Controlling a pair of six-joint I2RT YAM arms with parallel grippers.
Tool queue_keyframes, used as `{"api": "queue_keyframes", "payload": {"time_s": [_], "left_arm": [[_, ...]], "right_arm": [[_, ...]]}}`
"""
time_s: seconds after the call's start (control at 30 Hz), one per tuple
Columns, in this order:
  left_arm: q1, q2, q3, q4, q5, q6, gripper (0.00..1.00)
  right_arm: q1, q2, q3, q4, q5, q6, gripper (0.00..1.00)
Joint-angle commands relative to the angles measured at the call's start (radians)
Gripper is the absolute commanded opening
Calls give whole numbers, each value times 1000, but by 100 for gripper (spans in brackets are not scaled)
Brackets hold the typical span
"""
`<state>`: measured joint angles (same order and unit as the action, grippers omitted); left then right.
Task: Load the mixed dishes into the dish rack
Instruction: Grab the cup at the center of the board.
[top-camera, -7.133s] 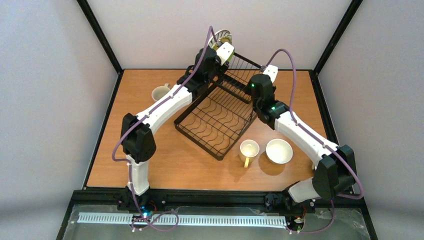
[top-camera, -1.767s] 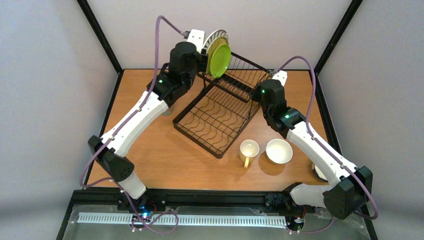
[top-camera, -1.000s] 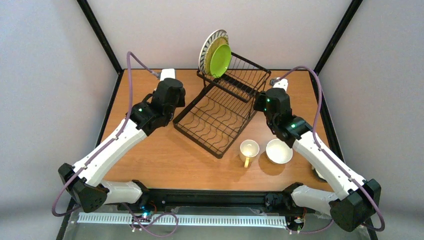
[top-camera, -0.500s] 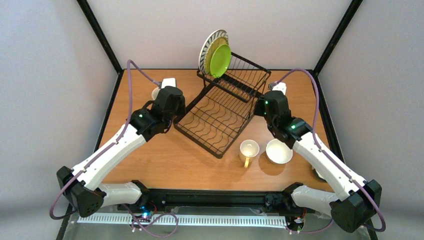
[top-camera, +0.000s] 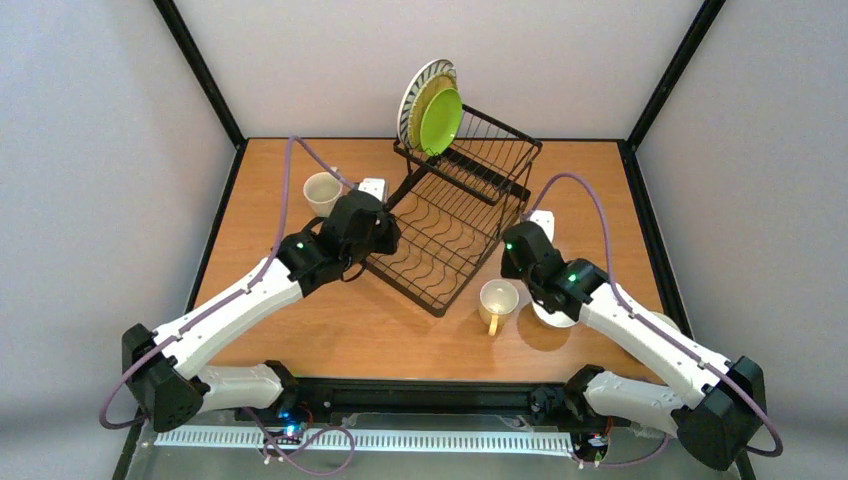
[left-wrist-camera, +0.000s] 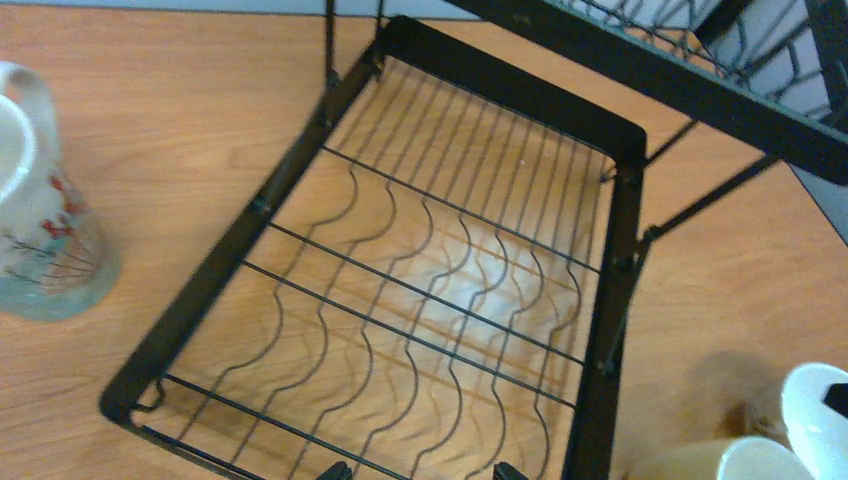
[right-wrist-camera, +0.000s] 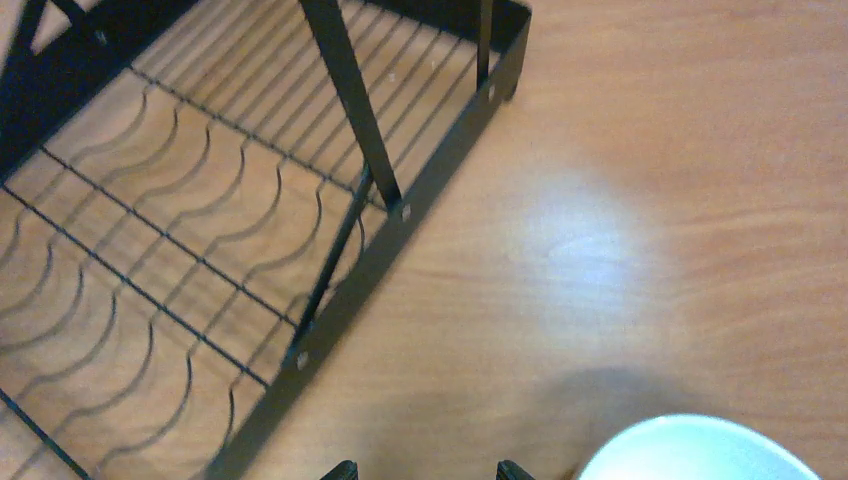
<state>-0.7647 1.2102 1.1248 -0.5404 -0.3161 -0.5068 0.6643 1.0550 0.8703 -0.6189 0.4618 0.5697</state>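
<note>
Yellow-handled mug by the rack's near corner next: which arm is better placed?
Right. The right gripper, open, hangs near that mug; the left gripper is over the rack's opposite edge, nearer the other mug.

Wooden tabletop (top-camera: 330, 325), grey walls (top-camera: 90, 150)

The slotted tray (top-camera: 440, 243) lies open from above (bare wire throughout). Plates (top-camera: 441, 120) block the basket's (top-camera: 492, 140) far-left end. A mug (top-camera: 497, 298) crowds the tray's near-right side. The desk's (top-camera: 350, 325) near-left corner is free.
</note>
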Motion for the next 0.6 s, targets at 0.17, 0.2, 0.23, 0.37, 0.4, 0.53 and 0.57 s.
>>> {"api": "queue_keyframes", "payload": {"time_s": [0.17,0.2,0.23,0.37,0.4,0.53,0.57], "left_arm": [[-15,-7,-57,98,167,-21,79],[-15,-8,-61,103,176,-24,79],[-15,-10,-65,106,186,-25,79],[-15,-9,-68,109,201,-34,79],[-15,-8,-68,109,203,-36,79],[-15,-3,-67,116,216,-43,79],[-15,-3,-69,118,219,-45,79]], "right_arm": [[84,-9,-88,-117,19,141,80],[88,-10,-96,-120,16,147,80],[91,-11,-104,-120,13,153,80],[101,-5,-124,-118,2,170,80],[102,-2,-126,-116,-1,174,80],[104,15,-136,-104,-9,183,80],[103,19,-140,-97,-12,185,80]]}}
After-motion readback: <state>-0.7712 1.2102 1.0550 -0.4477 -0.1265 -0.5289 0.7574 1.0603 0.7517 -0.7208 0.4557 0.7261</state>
